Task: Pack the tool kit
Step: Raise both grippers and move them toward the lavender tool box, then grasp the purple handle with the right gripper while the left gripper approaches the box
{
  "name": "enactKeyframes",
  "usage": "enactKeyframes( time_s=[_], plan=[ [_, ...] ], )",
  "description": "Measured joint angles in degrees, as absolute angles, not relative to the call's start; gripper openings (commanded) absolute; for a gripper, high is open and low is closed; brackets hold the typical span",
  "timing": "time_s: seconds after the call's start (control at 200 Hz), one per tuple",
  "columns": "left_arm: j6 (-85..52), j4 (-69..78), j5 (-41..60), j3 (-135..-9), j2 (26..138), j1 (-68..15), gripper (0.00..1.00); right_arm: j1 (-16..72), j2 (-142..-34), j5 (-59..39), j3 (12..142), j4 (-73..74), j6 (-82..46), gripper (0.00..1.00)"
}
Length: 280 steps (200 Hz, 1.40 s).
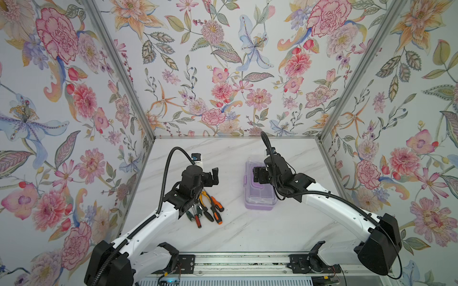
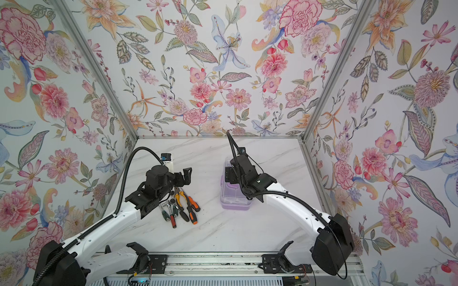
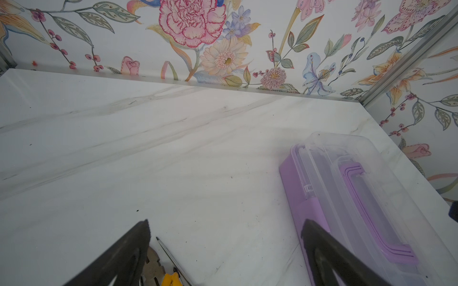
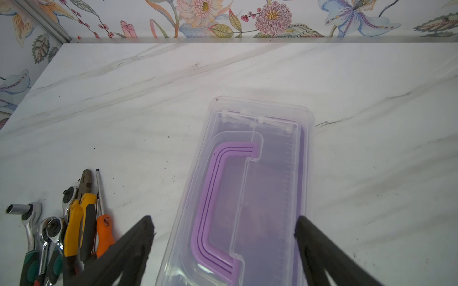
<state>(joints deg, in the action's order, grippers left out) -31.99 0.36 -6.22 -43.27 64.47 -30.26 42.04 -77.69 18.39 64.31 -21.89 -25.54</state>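
Note:
The tool kit's lilac box (image 1: 260, 198) (image 2: 235, 200) lies on the marble table right of centre, its clear lid shut and the purple handle (image 4: 210, 198) flat on top. My right gripper (image 1: 257, 177) (image 4: 223, 222) hovers over the box's middle, open, with its fingers on either side of the lid and a gap on the tools' side. The loose tools (image 1: 205, 208) (image 2: 181, 208) lie in a pile on the left: yellow-handled pliers (image 4: 74, 218), an orange screwdriver (image 4: 104, 232) and ratchets (image 4: 29, 218). My left gripper (image 1: 214, 174) (image 3: 225, 225) hangs open and empty just beyond the pile.
Floral walls close the table on the left, back and right. A small white block with a blue-black top (image 1: 197, 158) is mounted on the left arm's wrist. An aluminium rail (image 1: 235, 262) carrying both arm bases runs along the front edge.

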Motion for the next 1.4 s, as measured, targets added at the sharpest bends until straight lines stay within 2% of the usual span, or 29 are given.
enactKeyframes(
  time_s=[0.2,0.295,0.37,0.791,1.401],
  plan=[
    [-32.01,0.99,-6.17,-44.03,67.09,-32.27,0.98,42.04,-78.13,16.47,65.45,-25.21,-26.37,0.76],
    [-32.4,1.87,-6.15,-44.03,67.53,-32.82,0.98,42.04,-78.24,15.62,65.47,-26.92,-26.65,0.69],
    [-32.67,3.05,-6.15,-44.03,68.01,-32.86,0.98,42.04,-78.3,14.87,65.47,-27.94,-27.24,0.6],
    [-33.08,5.91,-5.26,-43.92,70.98,-33.08,0.98,38.68,-79.99,6.42,62.89,-24.99,-28.86,0.6],
    [-33.93,7.79,-5.41,-39.86,71.05,-33.19,0.98,34.22,-89.91,-9.15,65.28,-18.28,-35.68,0.61]
  ],
)
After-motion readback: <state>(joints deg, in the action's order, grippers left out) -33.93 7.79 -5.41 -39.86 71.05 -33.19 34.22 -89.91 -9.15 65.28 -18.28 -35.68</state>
